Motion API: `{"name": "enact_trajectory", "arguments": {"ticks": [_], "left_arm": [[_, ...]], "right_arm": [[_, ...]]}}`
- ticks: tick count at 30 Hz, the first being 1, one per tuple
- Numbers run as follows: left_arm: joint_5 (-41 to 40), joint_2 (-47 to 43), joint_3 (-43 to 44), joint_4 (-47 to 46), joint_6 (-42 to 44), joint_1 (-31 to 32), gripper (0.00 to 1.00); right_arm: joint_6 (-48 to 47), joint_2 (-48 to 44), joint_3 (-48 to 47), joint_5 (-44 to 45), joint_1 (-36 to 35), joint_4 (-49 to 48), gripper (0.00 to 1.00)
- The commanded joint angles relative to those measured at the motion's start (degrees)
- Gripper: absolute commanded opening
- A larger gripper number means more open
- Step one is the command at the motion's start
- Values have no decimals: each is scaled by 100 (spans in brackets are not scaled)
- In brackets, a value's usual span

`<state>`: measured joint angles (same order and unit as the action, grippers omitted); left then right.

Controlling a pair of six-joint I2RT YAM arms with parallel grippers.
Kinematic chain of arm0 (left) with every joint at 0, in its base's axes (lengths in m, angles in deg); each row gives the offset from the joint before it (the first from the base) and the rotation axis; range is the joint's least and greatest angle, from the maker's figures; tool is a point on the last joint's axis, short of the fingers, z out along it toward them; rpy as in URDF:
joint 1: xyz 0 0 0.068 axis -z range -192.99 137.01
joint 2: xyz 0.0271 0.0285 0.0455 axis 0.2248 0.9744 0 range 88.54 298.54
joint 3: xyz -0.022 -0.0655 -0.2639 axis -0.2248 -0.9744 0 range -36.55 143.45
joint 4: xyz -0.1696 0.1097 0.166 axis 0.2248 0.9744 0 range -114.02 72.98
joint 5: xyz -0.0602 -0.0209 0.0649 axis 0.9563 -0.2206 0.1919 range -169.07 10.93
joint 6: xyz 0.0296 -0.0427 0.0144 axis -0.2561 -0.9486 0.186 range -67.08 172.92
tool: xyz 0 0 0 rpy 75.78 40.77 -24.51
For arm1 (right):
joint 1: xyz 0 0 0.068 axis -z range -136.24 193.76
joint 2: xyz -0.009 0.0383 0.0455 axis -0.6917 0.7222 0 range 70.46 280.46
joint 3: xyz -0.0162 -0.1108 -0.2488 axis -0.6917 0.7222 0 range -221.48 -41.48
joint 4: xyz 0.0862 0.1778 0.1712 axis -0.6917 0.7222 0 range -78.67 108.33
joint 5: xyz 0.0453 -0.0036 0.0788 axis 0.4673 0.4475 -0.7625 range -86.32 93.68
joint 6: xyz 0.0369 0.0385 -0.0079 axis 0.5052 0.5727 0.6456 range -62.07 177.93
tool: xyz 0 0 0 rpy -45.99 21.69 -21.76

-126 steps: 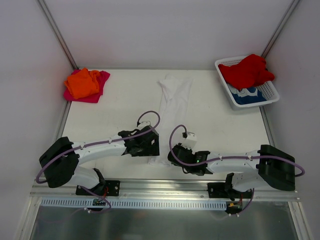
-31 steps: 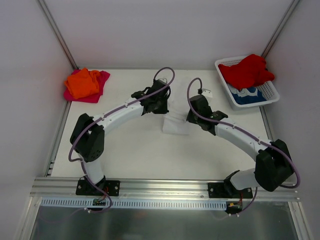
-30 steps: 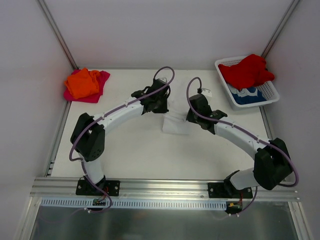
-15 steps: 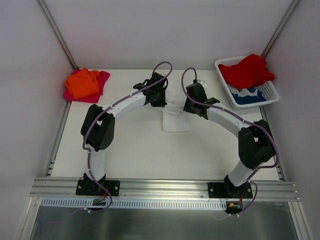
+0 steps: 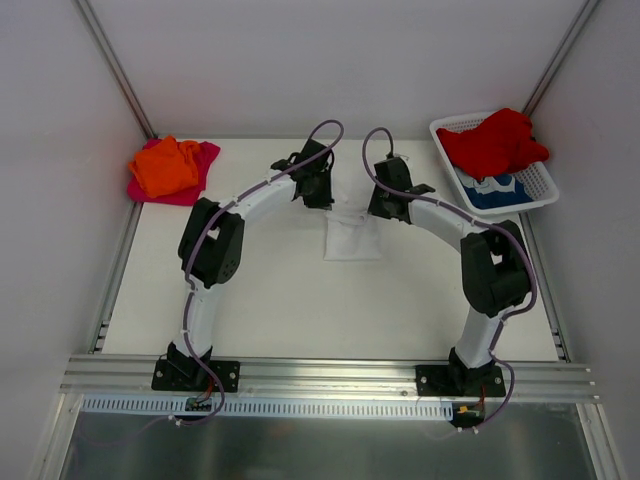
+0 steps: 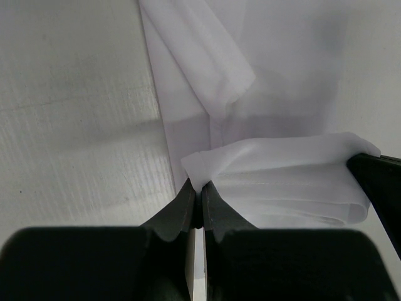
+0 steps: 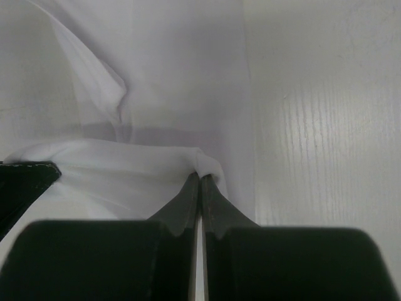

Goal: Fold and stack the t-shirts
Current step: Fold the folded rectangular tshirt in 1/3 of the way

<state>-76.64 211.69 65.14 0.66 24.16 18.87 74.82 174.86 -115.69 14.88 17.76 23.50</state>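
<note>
The white t-shirt (image 5: 352,242) lies mid-table, its near end lifted and doubled over toward the far side. My left gripper (image 5: 322,196) is shut on the left corner of that raised edge (image 6: 200,183). My right gripper (image 5: 386,208) is shut on the right corner (image 7: 202,170). In both wrist views the held hem sags between the two grippers above the flat white cloth (image 6: 282,69) (image 7: 175,69). An orange t-shirt (image 5: 165,166) sits on a magenta-pink one (image 5: 200,186) at the far left. A red t-shirt (image 5: 494,140) and a blue-and-white one (image 5: 492,190) lie in the basket.
The white mesh basket (image 5: 541,186) stands at the far right corner. Grey walls and metal posts close in the table on three sides. Both arms arch far out over the table from their bases at the near edge.
Both grippers have carried the shirt's near end from the table's front toward the far side, folding it over itself. In the last second they moved a little further away and stayed about as far apart.
</note>
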Motion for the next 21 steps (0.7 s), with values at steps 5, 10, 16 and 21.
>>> {"name": "enact_trajectory", "arguments": {"ticks": [5, 10, 16, 21], "left_arm": [[108, 209, 290, 98, 212, -188, 0], [143, 358, 351, 89, 203, -232, 0], [240, 551, 492, 98, 203, -276, 0], [301, 622, 624, 98, 177, -294, 0]], "right_arm": [[-124, 353, -409, -83, 121, -3, 0], [-115, 511, -497, -145, 148, -3, 0], [-124, 617, -541, -153, 183, 14, 0], [-141, 564, -498, -101, 236, 14, 0]]}}
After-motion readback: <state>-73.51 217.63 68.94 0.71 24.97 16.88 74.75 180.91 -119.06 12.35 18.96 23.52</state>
